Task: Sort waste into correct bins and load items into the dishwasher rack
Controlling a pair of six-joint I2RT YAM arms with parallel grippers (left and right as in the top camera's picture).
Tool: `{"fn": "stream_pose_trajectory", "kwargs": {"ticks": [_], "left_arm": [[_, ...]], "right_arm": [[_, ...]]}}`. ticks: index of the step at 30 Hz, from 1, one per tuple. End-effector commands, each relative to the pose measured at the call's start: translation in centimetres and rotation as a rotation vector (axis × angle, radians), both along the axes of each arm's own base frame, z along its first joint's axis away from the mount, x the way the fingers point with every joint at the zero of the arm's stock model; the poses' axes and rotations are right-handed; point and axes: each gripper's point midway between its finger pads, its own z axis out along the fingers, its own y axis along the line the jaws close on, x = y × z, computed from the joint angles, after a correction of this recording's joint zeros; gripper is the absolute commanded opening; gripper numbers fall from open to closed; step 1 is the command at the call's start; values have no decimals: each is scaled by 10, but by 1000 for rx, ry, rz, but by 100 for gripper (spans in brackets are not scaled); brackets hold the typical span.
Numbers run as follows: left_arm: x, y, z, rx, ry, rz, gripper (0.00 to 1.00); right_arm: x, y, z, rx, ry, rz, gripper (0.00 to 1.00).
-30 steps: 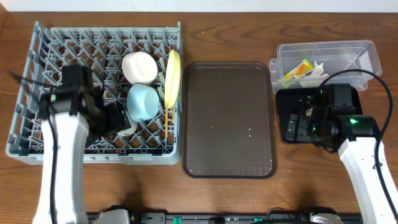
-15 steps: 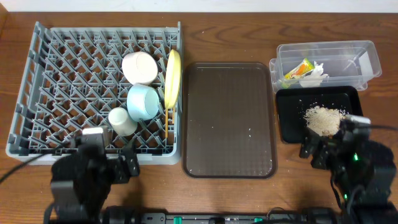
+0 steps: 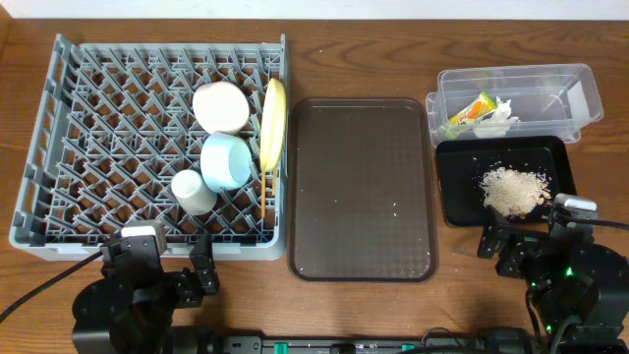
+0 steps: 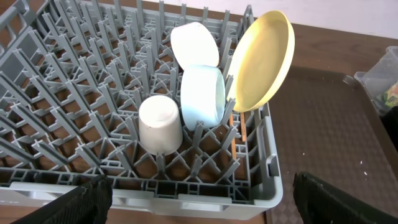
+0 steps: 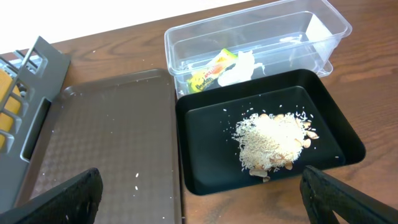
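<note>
**SORTING AND LOADING JUDGED COMPLETE; BOTH CLAWS EMPTY**

Wooden tabletop, brown grain, inspected left to right.

Found across the left half of the overhead view: dishwasher rack, with white bowl, light blue bowl and small white cup tipped among the pegs, and plate standing on edge near the right wall. Noted low in the rack's right column, in the left wrist view: thin brown strips, taken for the chopsticks. Located left gripper at lower left, below the rack's near wall: fingers spread wide, nothing between them.

Recorded at centre: dark brown serving tray, bare except for a few pale specks.

Found at upper right: clear tub with snack wrapper and tissue inside. Just below it: black tray carrying crumbs in one heap, stray grains around. Located right gripper at lower right, below the black tray: fingers likewise spread, holding nothing.

Judged as close-out: no task item seen loose on the table. Recommended next, if anything: a check of the specks on the serving tray. Would call for scraping rather than pinching, so doubtful for two fingers. No obstruction seen on either side apart from the rack's near wall ahead of the left claw.
</note>
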Motion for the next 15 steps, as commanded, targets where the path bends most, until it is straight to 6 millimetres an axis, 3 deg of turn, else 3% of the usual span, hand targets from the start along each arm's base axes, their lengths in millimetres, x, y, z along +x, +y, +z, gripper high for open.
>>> {"fn": "stream_pose_trajectory", "kwargs": {"ticks": [1, 15], "left_arm": [[0, -2, -3, 14, 7, -20, 95], [0, -2, -3, 14, 7, -20, 95]], "right_arm": [[-1, -2, -4, -11, 8, -8, 99], [-10, -3, -11, -14, 7, -11, 99]]}}
